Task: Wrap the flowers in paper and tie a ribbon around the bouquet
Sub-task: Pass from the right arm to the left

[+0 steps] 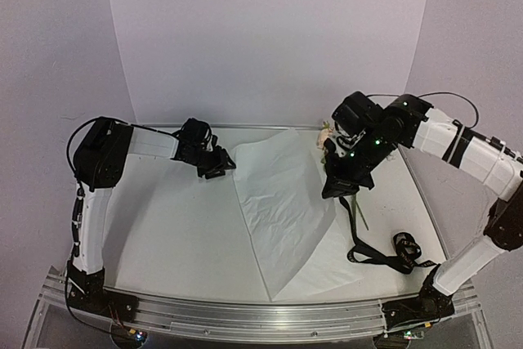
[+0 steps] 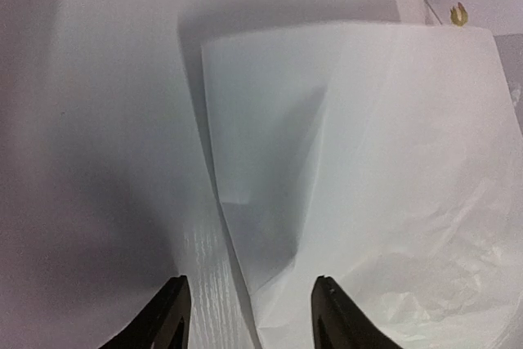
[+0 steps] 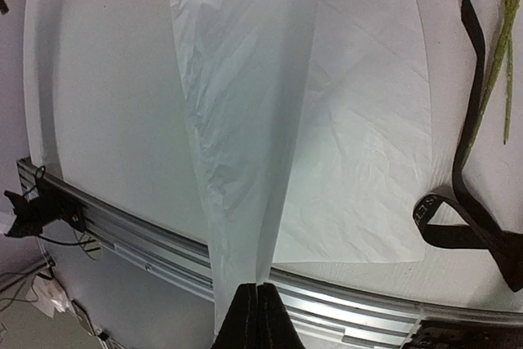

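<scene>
Right jaws: clenched on the paper [image 3: 245, 120], its raised fold running straight ahead of them.
Left jaws: released, paper's edge just ahead.
Ribbon [image 3: 458, 237]: on bench [image 1: 180, 226], right of clenched jaws.

Robot lab: plain white backdrop [image 1: 270, 38], aluminium rail [image 1: 261, 316] edging the white table [image 1: 180, 226].

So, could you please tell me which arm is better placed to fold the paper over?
Probably right: the right gripper is shut on a lifted fold of the paper. The left gripper stands open over the paper's edge, holding nothing.
</scene>
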`<action>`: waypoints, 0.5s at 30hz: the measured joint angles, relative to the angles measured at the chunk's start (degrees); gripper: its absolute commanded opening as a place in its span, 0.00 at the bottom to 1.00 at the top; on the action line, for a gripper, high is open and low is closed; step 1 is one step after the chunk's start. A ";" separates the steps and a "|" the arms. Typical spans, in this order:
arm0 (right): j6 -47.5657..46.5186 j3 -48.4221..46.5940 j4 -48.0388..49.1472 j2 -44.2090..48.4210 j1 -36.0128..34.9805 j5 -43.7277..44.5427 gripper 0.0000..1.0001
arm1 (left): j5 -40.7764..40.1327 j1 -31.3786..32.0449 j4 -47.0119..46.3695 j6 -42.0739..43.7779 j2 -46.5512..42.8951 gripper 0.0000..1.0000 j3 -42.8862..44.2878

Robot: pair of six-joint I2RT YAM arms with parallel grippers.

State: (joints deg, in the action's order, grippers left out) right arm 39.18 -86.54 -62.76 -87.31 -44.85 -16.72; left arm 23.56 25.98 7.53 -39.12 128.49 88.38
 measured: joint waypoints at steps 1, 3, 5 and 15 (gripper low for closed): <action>-1.77 -1.83 -2.13 -0.65 -0.97 0.39 0.00 | -0.13 -0.10 -0.09 -0.54 -0.65 0.63 -0.44; -5.12 -6.55 -6.52 -3.14 -3.25 1.34 0.00 | -0.26 -0.64 -0.09 -1.96 -3.47 0.67 -3.09; -8.38 -11.62 -9.29 -6.45 -6.06 2.37 0.00 | -0.33 -1.64 -0.18 -3.76 -8.15 0.68 -7.34; -20.67 -31.38 -13.04 -21.41 -18.19 4.69 0.00 | -0.21 -5.83 -2.49 -9.56 -34.22 0.74 -32.33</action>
State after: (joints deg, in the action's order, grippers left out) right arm 18.52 -117.92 -75.80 -108.71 -63.04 -12.02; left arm 23.34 20.15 5.04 -48.67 94.28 56.05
